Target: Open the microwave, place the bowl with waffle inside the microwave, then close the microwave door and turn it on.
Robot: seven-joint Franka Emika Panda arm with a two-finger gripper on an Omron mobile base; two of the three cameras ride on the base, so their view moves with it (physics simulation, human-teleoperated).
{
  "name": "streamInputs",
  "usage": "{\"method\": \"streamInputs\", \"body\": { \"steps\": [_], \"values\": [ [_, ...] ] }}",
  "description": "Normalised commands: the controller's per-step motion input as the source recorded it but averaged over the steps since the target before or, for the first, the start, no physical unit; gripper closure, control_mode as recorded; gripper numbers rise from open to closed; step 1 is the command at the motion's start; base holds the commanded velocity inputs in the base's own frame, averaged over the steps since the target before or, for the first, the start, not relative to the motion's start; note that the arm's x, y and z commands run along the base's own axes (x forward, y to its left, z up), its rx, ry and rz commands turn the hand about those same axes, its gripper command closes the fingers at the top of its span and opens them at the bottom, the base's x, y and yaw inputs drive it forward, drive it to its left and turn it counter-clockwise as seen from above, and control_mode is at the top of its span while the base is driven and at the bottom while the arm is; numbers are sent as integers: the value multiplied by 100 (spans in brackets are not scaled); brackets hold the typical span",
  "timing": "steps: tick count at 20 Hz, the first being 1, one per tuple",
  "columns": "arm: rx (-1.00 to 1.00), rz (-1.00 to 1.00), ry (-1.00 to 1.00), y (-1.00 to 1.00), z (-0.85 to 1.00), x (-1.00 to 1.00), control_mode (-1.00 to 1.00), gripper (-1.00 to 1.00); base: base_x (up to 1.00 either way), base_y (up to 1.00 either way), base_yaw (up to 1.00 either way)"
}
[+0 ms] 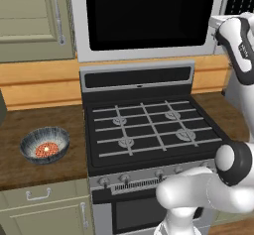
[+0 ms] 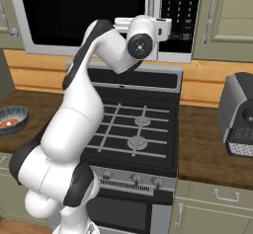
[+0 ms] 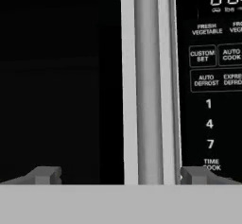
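From my remote seat, nearest at about eight o'clock in the left base view, the bowl (image 1: 44, 145) sits on the wooden worktop (image 1: 30, 130) with the waffle (image 1: 45, 149) inside it, just left of the gas stove (image 1: 149, 130). Beyond, at twelve o'clock, the microwave (image 1: 149, 21) hangs with the microwave door (image 1: 149, 13) closed. My gripper (image 3: 120, 175) is spread wide and empty, its fingertips (image 3: 46, 175) straddling the door's silver bar handle (image 3: 147, 81) beside the button panel (image 3: 210, 76).

arm raised high (image 2: 94, 75), claw (image 3: 116, 175) spread wide
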Motion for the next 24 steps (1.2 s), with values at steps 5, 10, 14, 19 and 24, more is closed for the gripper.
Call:
{"method": "streamInputs", "body": {
  "steps": [5, 10, 14, 19, 24],
  "values": [
    [0, 2, 0, -13, -6, 24, -100, -100, 0, 0, 0],
    [0, 0, 0, -10, -10, 16, -100, -100, 0, 0, 0],
    [0, 0, 0, 0, -16, 8, -100, -100, 0, 0, 0],
    [0, 0, 4, 6, -14, 19, -100, -100, 0, 0, 0],
    [0, 0, 1, 0, -5, 20, -100, -100, 0, 0, 0]
  ]
}}
